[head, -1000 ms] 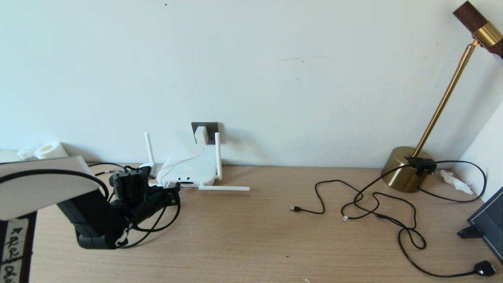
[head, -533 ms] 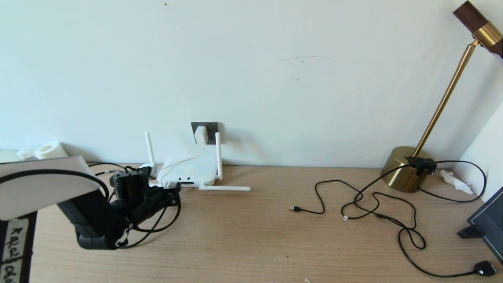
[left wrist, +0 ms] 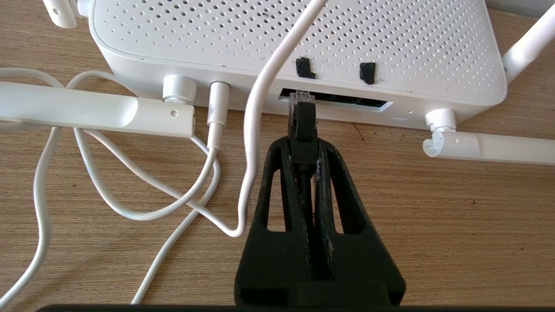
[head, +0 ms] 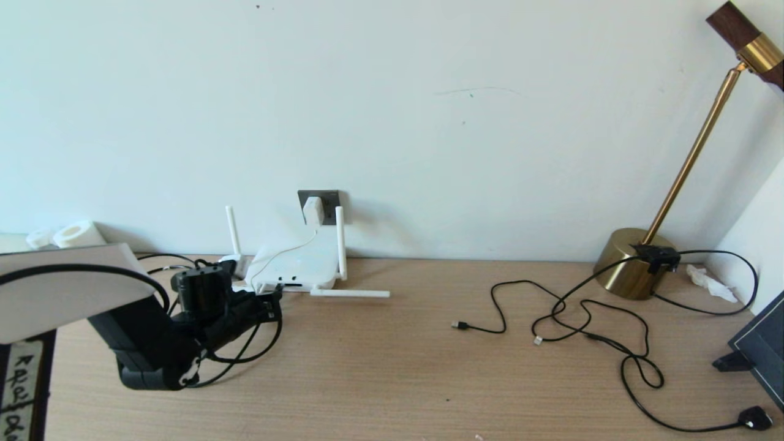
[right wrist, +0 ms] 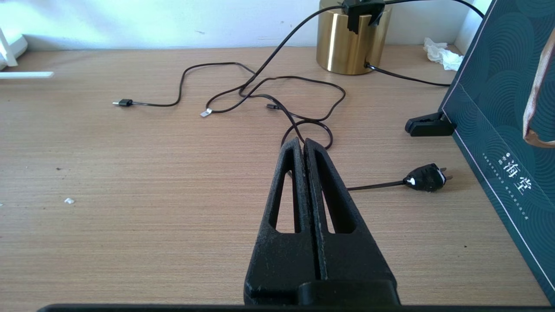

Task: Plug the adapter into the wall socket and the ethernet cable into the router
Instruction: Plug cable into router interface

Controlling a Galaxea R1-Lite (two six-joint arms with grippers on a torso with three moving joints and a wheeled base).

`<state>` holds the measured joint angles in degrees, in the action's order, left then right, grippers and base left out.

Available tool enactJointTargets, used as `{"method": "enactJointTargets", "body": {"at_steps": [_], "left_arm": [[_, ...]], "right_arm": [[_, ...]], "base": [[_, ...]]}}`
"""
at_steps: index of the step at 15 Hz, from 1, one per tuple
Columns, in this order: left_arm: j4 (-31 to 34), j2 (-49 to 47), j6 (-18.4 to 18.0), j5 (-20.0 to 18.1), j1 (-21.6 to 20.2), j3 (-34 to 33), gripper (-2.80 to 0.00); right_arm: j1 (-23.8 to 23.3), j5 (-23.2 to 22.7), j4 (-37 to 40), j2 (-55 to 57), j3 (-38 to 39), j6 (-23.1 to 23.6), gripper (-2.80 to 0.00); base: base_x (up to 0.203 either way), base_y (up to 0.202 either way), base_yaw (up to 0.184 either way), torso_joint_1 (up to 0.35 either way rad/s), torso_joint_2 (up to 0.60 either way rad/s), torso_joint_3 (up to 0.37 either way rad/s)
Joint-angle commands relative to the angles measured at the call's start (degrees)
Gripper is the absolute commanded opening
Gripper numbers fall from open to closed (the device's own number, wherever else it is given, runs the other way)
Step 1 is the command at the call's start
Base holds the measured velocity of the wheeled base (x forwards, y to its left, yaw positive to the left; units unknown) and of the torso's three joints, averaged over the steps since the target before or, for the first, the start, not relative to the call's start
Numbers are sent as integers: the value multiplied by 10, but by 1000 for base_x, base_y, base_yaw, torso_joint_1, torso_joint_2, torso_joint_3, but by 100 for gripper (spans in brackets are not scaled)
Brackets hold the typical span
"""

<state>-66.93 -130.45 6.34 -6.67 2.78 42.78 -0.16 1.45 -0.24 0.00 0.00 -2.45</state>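
Left gripper [left wrist: 304, 145] clamped on black-booted ethernet cable [left wrist: 302, 125], clear plug tip at the dark port slot of flat white plastic router [left wrist: 299, 47] on wooden desk [head: 429, 367]. Small white cube adapter [head: 313, 211] seated in dark grey wall socket [head: 329, 197]. Right gripper [right wrist: 302, 145] pressed together, empty, above the desk.

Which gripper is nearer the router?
Left. The left gripper, shut on the ethernet cable, sits right at the router port edge. The right gripper hangs over open table far away, near the black cables.
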Motion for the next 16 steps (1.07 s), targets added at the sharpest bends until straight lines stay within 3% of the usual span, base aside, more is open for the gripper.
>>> {"method": "enactJointTargets", "body": {"at_steps": [1, 16], "left_arm": [[-4, 3, 1, 1, 0, -1, -280], [-4, 4, 1, 1, -1, -1, -280]], "right_arm": [[1, 0, 0, 0, 0, 0, -280], [0, 0, 0, 0, 0, 0, -280]], "base": [[0, 0, 0, 0, 0, 0], [0, 0, 0, 0, 0, 0]]}}
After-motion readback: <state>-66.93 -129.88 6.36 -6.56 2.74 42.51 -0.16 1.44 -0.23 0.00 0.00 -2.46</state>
